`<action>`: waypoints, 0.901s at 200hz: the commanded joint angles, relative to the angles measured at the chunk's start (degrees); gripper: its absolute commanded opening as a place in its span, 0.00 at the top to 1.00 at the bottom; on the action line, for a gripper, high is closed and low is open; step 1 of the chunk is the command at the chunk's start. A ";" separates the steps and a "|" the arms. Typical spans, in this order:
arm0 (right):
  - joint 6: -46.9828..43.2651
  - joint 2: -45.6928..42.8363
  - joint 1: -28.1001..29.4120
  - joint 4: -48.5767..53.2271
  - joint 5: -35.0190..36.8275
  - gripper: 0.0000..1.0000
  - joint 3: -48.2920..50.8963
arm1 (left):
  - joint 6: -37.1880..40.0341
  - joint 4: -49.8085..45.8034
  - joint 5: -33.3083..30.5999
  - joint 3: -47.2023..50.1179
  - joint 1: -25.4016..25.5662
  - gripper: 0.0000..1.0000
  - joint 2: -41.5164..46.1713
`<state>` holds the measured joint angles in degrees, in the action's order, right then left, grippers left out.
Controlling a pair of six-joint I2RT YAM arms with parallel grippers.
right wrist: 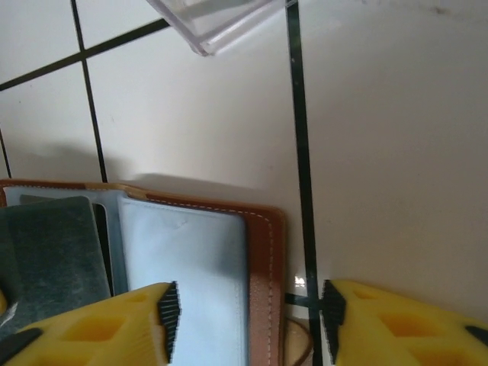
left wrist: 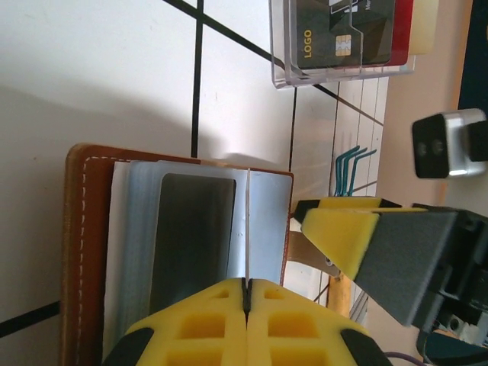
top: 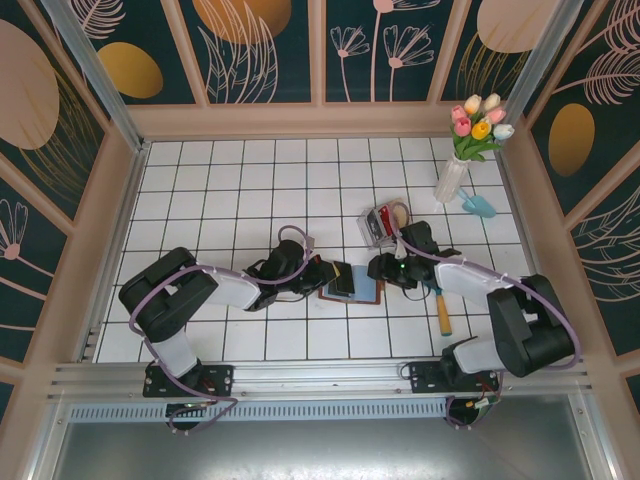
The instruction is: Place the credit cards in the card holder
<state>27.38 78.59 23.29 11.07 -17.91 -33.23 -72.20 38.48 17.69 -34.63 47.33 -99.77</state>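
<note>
The white tiled desk (top: 230,190) has open room toward the upper left. At centre, the stitched brown leather card holder (top: 365,290) lies open, grey sleeves showing. The left gripper (left wrist: 246,293) is pressed closed over it. The right gripper (right wrist: 248,309) gapes wide astride its right edge. Just above, a clear tray (left wrist: 343,72) holds the glossy credit cards (left wrist: 343,30).

In the left wrist view the card holder (left wrist: 76,252) runs off the bottom edge. The left gripper (left wrist: 246,288), fingers pressed together, covers its near end, and they seem to pinch a thin sleeve page. The top edge cuts the clear tray (left wrist: 343,75) and the black card (left wrist: 343,30) inside, which hides most of a red card (left wrist: 402,30). From above, the red card stands out beside the darker one.
</note>
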 commanded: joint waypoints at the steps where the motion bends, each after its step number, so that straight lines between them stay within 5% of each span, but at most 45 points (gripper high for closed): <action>1: -1.38 -1.97 3.09 5.06 7.26 0.38 -2.38 | 0.87 -2.09 -1.10 -1.22 0.37 1.00 -0.31; 38: 0.30 1.42 5.08 8.18 13.95 0.34 -3.46 | 1.34 -2.49 -0.91 -1.96 0.39 1.00 -0.65; 124: 0.23 5.11 5.01 2.93 9.74 0.82 -1.48 | 5.60 -7.56 -0.51 -4.82 0.31 1.00 -2.74; 180: 0.53 6.12 5.01 0.52 7.15 0.93 -0.43 | 8.50 -9.10 2.19 -6.78 1.13 1.00 -4.90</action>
<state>27.51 82.56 27.86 12.05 -8.88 -35.38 -66.76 32.29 17.93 -39.20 47.44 -102.67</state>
